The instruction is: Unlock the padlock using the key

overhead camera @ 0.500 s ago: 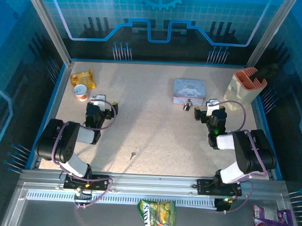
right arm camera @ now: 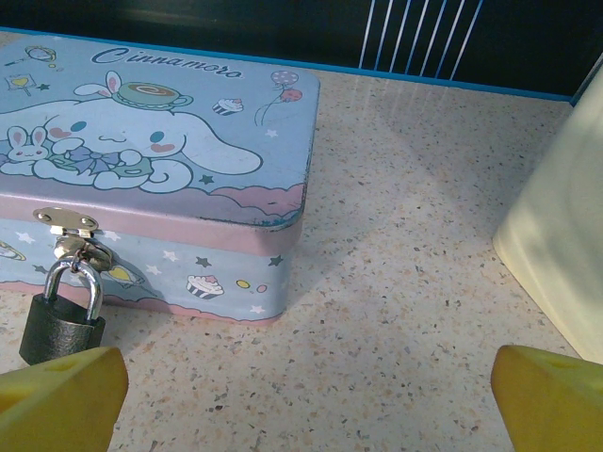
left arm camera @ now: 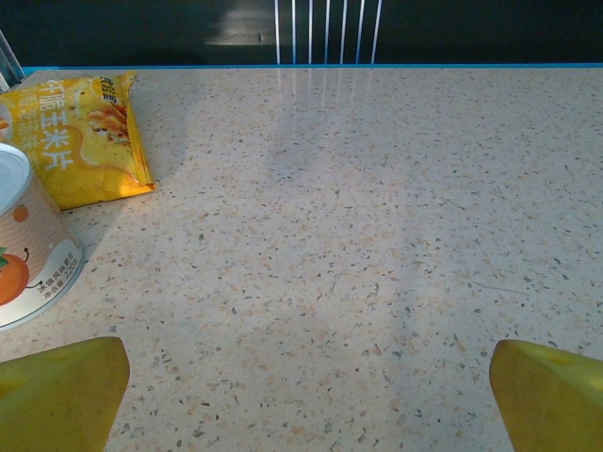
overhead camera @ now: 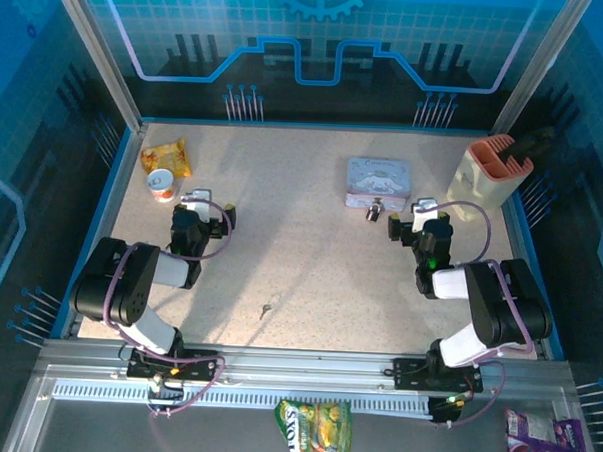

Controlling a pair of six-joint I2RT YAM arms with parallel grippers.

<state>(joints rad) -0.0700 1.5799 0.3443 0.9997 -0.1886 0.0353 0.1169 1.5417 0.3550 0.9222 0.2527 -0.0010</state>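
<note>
Lying flat and tiny, the key could easily slip from a pinch; left gripper and right gripper both gaped empty, padlock untouched.

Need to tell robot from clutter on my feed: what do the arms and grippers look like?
The left arm and right arm are black with white segments and looping purple cables; fingertips are yellow. A green light glows on the right wrist.

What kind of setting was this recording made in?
Probably a staged robot-manipulation booth, not a home: a speckled beige tabletop fenced by blue-lit graphic wall panels, black-and-white robot arms bolted to a metal rail, and a pale blue cartoon tin.
</note>
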